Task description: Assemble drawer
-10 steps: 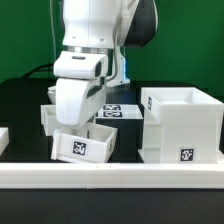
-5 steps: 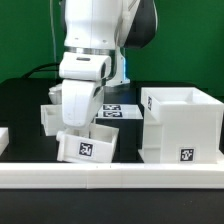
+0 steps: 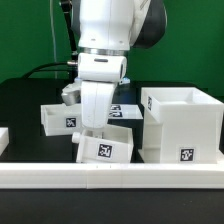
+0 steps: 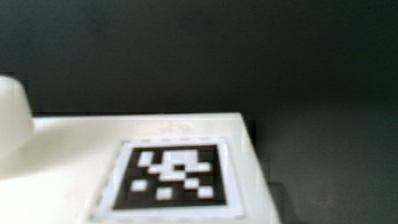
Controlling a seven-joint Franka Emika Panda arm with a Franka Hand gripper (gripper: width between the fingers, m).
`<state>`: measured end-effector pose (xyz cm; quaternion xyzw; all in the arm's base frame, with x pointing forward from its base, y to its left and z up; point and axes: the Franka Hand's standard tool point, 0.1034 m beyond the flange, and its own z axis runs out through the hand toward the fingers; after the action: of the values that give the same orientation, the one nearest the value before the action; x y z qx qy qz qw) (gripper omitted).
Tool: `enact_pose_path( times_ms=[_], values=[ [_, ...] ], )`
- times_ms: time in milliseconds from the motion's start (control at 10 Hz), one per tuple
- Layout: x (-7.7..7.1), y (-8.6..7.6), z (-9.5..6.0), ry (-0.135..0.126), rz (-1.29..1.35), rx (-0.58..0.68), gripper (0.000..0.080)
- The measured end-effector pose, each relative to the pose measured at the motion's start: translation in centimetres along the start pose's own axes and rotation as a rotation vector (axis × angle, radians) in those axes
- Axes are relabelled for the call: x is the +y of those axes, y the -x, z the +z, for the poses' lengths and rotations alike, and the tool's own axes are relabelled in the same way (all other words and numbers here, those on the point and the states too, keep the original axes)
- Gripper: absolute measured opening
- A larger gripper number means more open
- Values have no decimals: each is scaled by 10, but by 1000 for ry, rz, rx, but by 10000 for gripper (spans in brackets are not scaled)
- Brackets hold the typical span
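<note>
My gripper [image 3: 96, 129] is shut on a small white open-top tray [image 3: 104, 148] and holds it tilted, just above the table near the front. The tray's tag faces the camera. Its tagged wall is in the lower half of the wrist view [image 4: 175, 150], where my fingers do not show. The large white open case [image 3: 182, 125] stands at the exterior view's right, a small gap from the held tray. A second small tray [image 3: 60, 117] sits on the table behind, at the exterior view's left of my arm.
A long low white rail [image 3: 112, 178] runs along the front edge. The marker board [image 3: 124, 110] lies flat behind the arm. A white piece [image 3: 3, 138] shows at the exterior view's left edge. The table is black.
My arm has carried the held tray toward the exterior view's right, closer to the large case, and the tray is tilted more. The second tray behind is now uncovered.
</note>
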<state>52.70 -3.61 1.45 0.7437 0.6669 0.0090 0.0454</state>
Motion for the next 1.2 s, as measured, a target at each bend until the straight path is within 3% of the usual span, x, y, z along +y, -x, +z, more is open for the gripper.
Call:
enact_pose_path(
  times_ms=[300,400,600,700,1200],
  values=[
    [0,-2,0,-5,-5,0,41],
    [1,-2,-2,-33,-7,-7,41],
    [3,-1,-2,-31,-5,-7,41],
    [1,0,-2,-52,-3,-12,41],
    [1,2,0,-51,-1,-10,41]
  ],
)
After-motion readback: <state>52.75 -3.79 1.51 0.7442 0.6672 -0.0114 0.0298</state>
